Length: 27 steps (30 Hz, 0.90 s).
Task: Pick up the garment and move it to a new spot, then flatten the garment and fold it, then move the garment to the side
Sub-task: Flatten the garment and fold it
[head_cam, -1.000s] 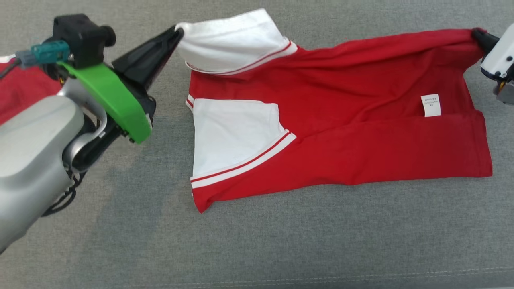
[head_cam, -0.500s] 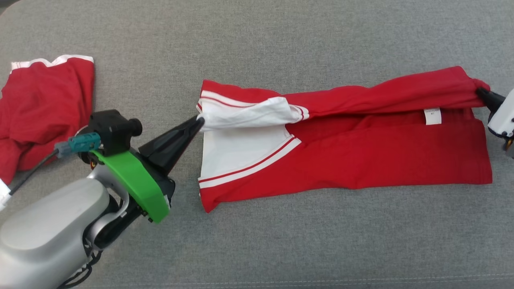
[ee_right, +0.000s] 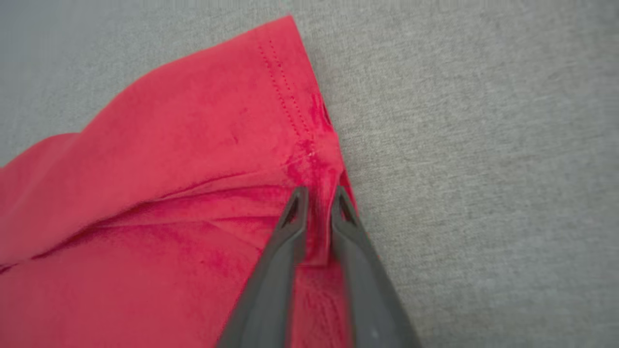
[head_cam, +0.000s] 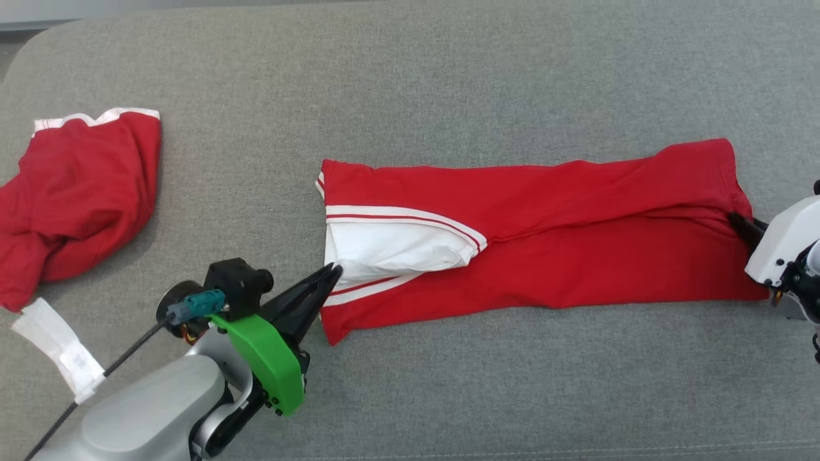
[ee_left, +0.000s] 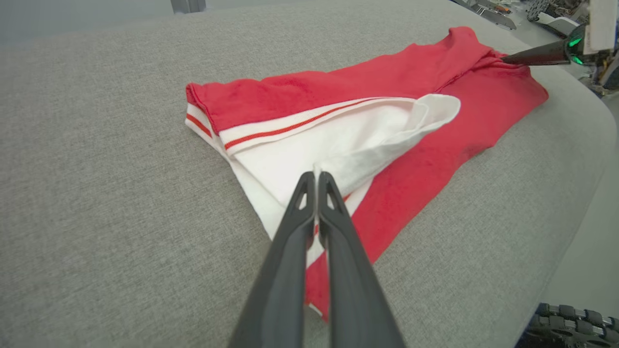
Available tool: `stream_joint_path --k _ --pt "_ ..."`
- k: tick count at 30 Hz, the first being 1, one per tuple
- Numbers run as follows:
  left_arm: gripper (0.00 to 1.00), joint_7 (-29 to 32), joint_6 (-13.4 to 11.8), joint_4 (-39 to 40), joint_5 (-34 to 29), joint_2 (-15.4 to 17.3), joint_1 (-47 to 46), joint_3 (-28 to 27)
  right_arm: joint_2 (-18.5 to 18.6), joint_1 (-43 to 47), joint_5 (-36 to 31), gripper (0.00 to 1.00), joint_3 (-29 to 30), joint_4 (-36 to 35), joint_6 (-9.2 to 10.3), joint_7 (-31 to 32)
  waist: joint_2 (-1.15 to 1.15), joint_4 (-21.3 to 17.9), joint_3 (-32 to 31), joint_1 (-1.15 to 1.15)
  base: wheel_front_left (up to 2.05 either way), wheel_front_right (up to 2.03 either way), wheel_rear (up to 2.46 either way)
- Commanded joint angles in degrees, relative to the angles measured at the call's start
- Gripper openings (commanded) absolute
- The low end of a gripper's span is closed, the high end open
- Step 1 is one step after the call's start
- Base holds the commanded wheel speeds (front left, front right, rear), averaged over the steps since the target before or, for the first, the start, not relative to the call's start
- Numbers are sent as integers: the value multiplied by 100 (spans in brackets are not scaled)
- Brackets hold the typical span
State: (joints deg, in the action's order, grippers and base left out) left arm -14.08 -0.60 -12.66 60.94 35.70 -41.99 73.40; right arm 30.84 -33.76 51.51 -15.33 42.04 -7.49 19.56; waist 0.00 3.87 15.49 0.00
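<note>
A red garment (head_cam: 576, 230) with white sleeves lies folded lengthwise in a long strip on the grey cushion (head_cam: 416, 77). My left gripper (head_cam: 334, 271) is shut on the white sleeve (head_cam: 397, 246) at the strip's left end; the left wrist view shows its tips (ee_left: 316, 175) pinching the sleeve's (ee_left: 338, 145) edge. At the right end my right gripper (head_cam: 737, 221) is opening at the hem corner, and in the right wrist view red cloth (ee_right: 193, 159) is bunched between the fingertips (ee_right: 316, 192).
A second red garment (head_cam: 77, 186) lies crumpled at the cushion's far left, with a white tag (head_cam: 61, 346) near it. The cushion's front seam (head_cam: 576, 442) runs along the bottom. Its right edge drops off beside the hem in the left wrist view.
Both grippers have carried the garment's far edge toward the near edge, folding it over into a narrow strip. The head camera has also shifted, bringing more of the second garment into view.
</note>
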Motion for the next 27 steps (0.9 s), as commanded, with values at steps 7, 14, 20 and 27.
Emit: stream_joint_path --k 7,14,20,27 --pt "100 -110 -695 -188 -390 -355 989 -881 -102 728 -151 100 -409 -237 0 -1402 0 -132 -955 0 0 0 0" --pt "100 -105 -1328 450 -1429 -689 2787 -2526 -362 1490 -182 100 -776 -264 0 -2778 0 -245 -1695 0 0 0 0" --pt "100 -105 -1402 921 -2437 -1106 3913 -3527 -567 1800 -378 100 -869 -248 0 -3407 0 -265 -1912 0 0 0 0" --pt "100 -106 -1250 1469 -3449 -1816 4999 -4795 -914 2161 -942 100 -317 -619 0 -3475 0 -323 -2086 0 0 0 0"
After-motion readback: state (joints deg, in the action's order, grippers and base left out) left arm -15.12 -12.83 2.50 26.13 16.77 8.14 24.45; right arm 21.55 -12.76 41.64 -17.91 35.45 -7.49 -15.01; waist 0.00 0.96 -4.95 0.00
